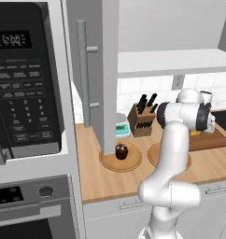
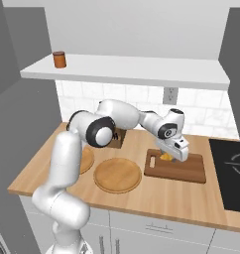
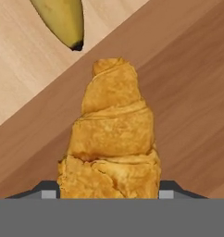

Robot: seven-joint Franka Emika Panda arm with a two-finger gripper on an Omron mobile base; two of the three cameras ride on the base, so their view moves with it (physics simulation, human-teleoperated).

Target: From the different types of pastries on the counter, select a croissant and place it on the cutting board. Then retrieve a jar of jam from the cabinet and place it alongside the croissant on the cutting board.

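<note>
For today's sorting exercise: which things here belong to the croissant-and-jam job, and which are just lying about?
Job: croissant in the claw, cutting board, jam jar on the shelf, counter.
Lying about: cupcake, two round plates, banana, knife block, microwave.

A black microwave (image 1: 26, 79) is sitting at the far left, with a dark oven (image 1: 31, 205) lying below it. A knife block (image 1: 142, 120) holding dark-handled knives is standing against the white tiled wall (image 2: 201, 111), and a small kitchen scale (image 1: 122, 126) is sitting just left of it. Two round wooden plates (image 2: 117, 174) are lying side by side on the worktop. A black cooktop (image 2: 231, 173) is lying at the right. A banana (image 3: 63, 21) is lying on the worktop.
</note>
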